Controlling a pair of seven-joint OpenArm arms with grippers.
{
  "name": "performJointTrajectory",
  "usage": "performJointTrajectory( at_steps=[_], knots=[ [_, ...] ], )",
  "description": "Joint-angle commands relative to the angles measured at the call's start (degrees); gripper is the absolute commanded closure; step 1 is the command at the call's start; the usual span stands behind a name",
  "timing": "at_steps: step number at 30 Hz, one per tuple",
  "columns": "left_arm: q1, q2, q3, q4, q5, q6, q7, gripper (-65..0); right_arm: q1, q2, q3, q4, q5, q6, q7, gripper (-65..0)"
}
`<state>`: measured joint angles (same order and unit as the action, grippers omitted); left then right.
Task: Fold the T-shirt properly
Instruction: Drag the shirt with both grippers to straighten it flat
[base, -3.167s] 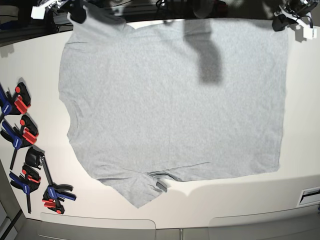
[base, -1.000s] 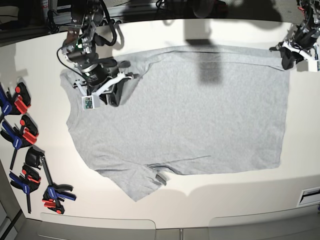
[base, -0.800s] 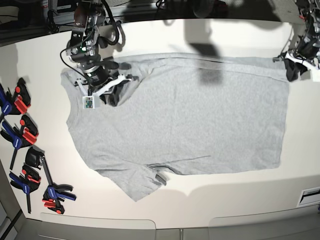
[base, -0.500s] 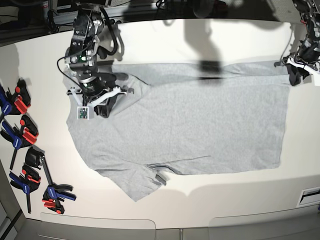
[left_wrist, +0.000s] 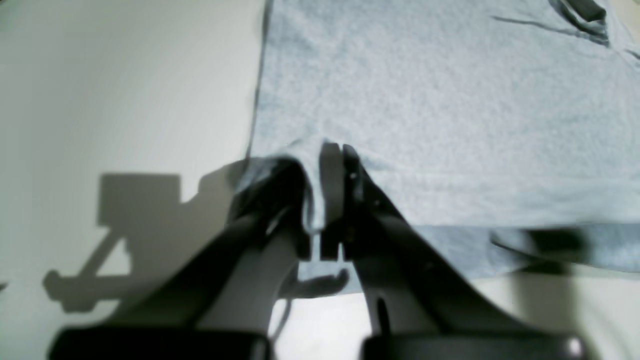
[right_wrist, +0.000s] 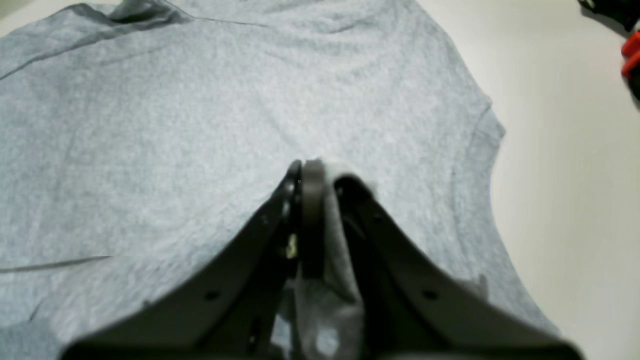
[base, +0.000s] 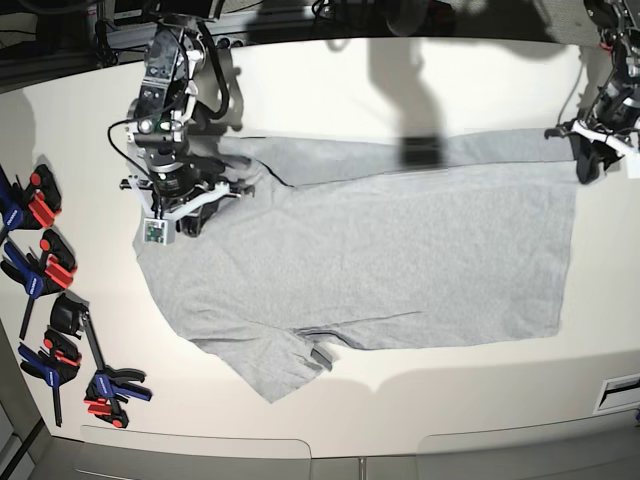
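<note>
1. Pinching a bit of grey cloth, the right gripper (right_wrist: 320, 175) has its two dark fingers squeezed tight together, with a fold of the T-shirt (base: 380, 260) caught between them.
2. It points down at the shirt near the shoulder and sleeve end, and its arm (base: 175, 80) reaches in from the far edge of the table (base: 320, 70), bending down over the cloth.
3. The left gripper (left_wrist: 325, 200) is squeezed tight too, holding the shirt's edge near a corner at the hem end.
4. Its arm (base: 615, 60) comes down from the far corner on the other side.
5. The T-shirt lies spread on the white table, plain side up, with its far edge pulled over onto itself in a long strip between the two grippers.
6. Some blue and red clamps (base: 45, 265) lie in a row beside the sleeve end, not touching the shirt.
</note>
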<state>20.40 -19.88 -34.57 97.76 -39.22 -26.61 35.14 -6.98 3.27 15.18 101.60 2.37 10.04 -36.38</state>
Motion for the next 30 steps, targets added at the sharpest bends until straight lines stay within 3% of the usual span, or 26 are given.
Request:
performJointTrajectory(
  at_steps=[1, 5, 9, 13, 15, 18, 20, 24, 27, 30],
  knots=[
    [-0.70, -1.25, 0.66, 0.85, 0.39, -0.39, -1.40, 0.0, 0.79, 0.39, 0.68, 0.90, -0.07, -0.26, 1.60, 0.0],
    [-2.54, -2.23, 4.63, 0.74, 6.49, -0.07, -2.23, 0.0, 0.76, 0.39, 2.86, 0.90, 1.36, -0.24, 1.60, 0.0],
    [-3.30, -2.38, 5.90, 0.46, 9.88, 2.36, -2.27, 0.0, 0.76, 0.39, 3.67, 0.90, 2.56, -0.20, 1.60, 0.0],
    [-3.28, -2.40, 5.90, 0.46, 13.49, 8.04, -2.27, 0.0, 0.79, 0.39, 3.63, 0.90, 2.75, -0.17, 1.22, 0.0],
    [-3.28, -2.40, 5.90, 0.46, 14.45, 9.57, -2.82, 0.0, 0.79, 0.39, 3.54, 0.90, 2.73, 1.68, 0.70, 0.0],
    [-3.28, -2.40, 5.90, 0.46, 14.60, 9.55, -5.49, -22.4, 0.79, 0.39, 3.54, 0.90, 2.75, 5.22, 0.81, -21.3],
    [-3.30, -2.40, 5.90, 0.46, 14.58, 9.55, -6.80, -29.7, 0.79, 0.39, 3.56, 0.90, 2.73, 5.14, 1.11, -27.1],
    [-3.43, -2.40, 5.90, 0.48, 14.56, 9.57, -6.91, -29.6, 0.79, 0.98, 3.56, 0.92, 2.73, 5.16, 1.88, -27.0],
    [-3.28, -2.40, 5.90, 0.48, 14.56, 9.55, -5.42, -28.7, 0.74, 2.34, 4.02, 1.14, 2.75, 5.09, -1.36, -26.4],
    [-3.23, -2.38, 5.90, 0.50, 14.53, 9.51, -3.02, -18.5, -0.17, 3.13, 6.23, 2.05, 3.67, 5.01, -2.93, -23.2]
  ],
)
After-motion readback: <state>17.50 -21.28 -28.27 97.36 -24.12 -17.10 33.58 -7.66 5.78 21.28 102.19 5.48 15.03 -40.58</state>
